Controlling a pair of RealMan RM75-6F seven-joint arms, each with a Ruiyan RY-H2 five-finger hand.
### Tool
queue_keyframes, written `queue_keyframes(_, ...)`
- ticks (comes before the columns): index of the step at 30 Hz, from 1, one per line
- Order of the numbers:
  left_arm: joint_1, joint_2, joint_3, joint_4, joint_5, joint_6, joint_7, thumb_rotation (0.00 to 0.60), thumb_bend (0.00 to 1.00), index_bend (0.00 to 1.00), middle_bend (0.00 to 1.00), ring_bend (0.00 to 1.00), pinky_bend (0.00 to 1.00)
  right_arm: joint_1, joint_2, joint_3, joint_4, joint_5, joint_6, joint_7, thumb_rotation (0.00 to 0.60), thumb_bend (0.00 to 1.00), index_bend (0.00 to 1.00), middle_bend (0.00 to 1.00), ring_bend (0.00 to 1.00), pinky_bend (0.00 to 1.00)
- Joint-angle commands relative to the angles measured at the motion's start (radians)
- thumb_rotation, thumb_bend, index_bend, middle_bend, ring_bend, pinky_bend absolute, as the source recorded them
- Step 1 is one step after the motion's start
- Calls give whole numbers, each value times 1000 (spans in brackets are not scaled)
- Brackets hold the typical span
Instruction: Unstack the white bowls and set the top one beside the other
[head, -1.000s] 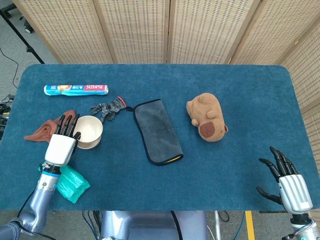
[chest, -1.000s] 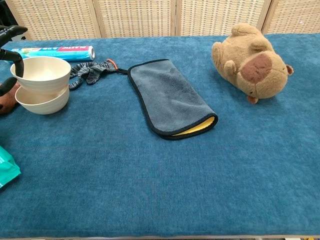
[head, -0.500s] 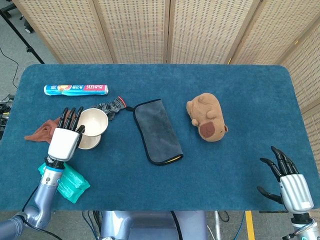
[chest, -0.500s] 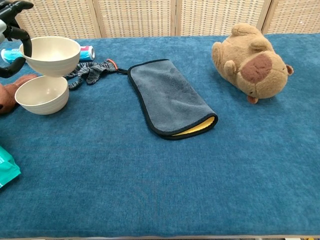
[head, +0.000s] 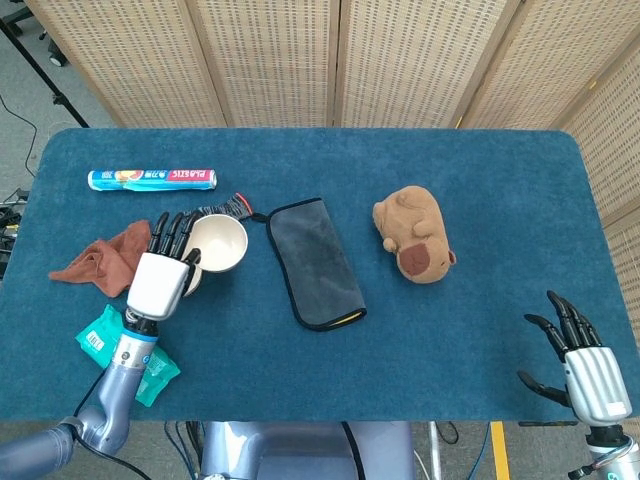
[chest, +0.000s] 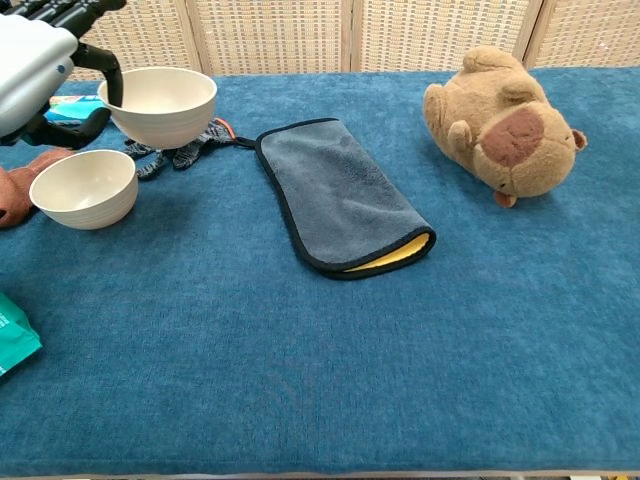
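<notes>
Two bowls now: the stack is split. A second ago the top bowl (chest: 160, 103) was sitting in the bottom bowl (chest: 84, 188); now I've got it lifted clear and carried off to the side toward the grey cloth (chest: 340, 195).
Left hand: my left hand (head: 160, 280) is clamped on the top bowl's rim, a finger hooked inside in the chest view, bowl up off the tabletop (chest: 300, 380).
Bottom bowl: hasn't budged, sits just below and outboard of the held one, next to the rust rag (head: 100, 258).
What that means: I'd say the unstack part is done, only the set-down is left.
Room to move: bare blue patch under the hand, between the bottom bowl and the grey cloth. Looks wide enough for a bowl, I think.
Edges to watch: the knit glove (chest: 180, 145) lies right behind the held bowl, and the cloth's hem is close on the inboard side.
Right hand: my right hand (head: 585, 370) hangs far across at the near tabletop edge, fingers spread, holding nothing.
</notes>
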Motion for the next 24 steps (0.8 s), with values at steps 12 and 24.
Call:
queue_keyframes(12, -7, -59, 37, -6, 9, -14, 30, 600, 476, 712, 16, 0, 54, -2, 1, 1, -1, -1, 4, 2, 600, 156, 217, 0, 0, 152)
queue_keyframes(24, 0, -98, 70, -13, 26, -15, 42, 600, 476, 713, 16, 0, 54, -2, 3, 2, -2, 1, 4, 8, 600, 156, 217, 0, 0, 152)
